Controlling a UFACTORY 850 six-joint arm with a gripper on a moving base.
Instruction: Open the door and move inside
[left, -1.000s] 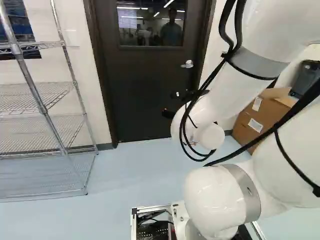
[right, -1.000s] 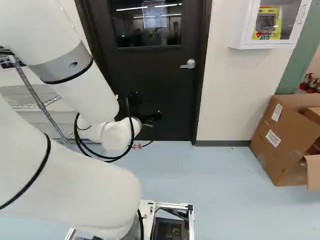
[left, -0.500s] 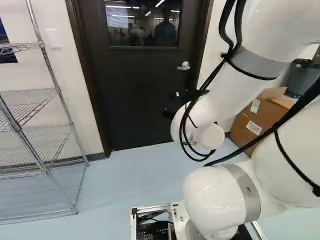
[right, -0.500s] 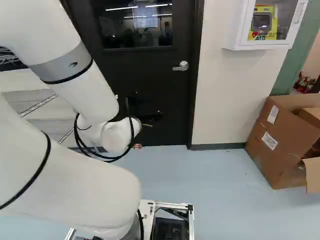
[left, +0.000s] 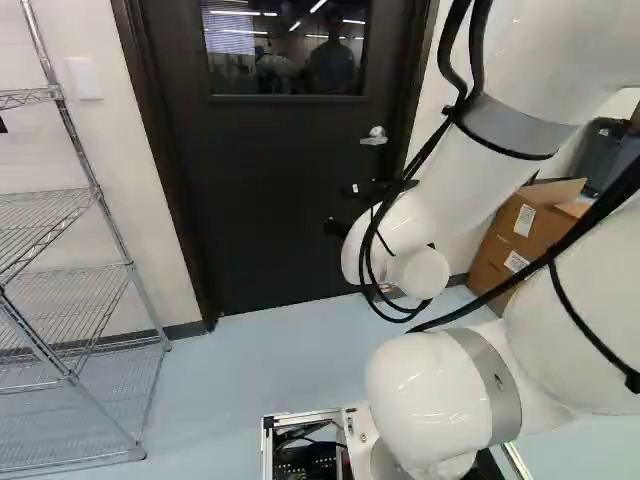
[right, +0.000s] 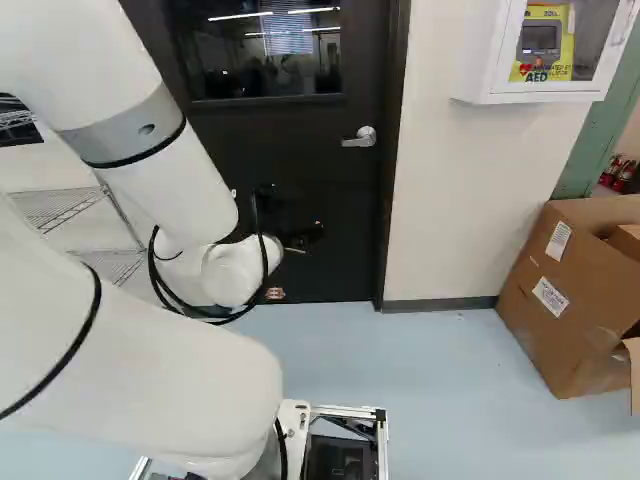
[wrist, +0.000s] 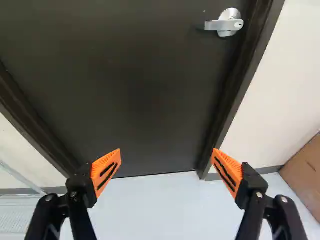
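Note:
My gripper (right: 308, 234), dark against the dark door, shows beyond the arm's wrist in the right base view. In the wrist view the gripper (wrist: 166, 156) stands wide open, nothing between its orange pads. The black door (wrist: 130, 85) is closed in its dark frame, a short way ahead of the fingers; its window (left: 285, 50) shows in the base views. A silver lever handle (wrist: 225, 24) sits near the door's edge, well beyond the finger on the cardboard box's side and not touched. The same handle (right: 360, 138) is right of the arm in the right base view.
Wire shelving (left: 60, 290) stands against the wall at the left of the left base view. Right of the door in the right base view are a white wall cabinet (right: 480, 55) and, on the floor, an open cardboard box (right: 565, 300).
The base has moved closer to the door and turned slightly, so door, shelving and box shift and look larger. The arm keeps its pose against its lowest joint; the door stays closed.

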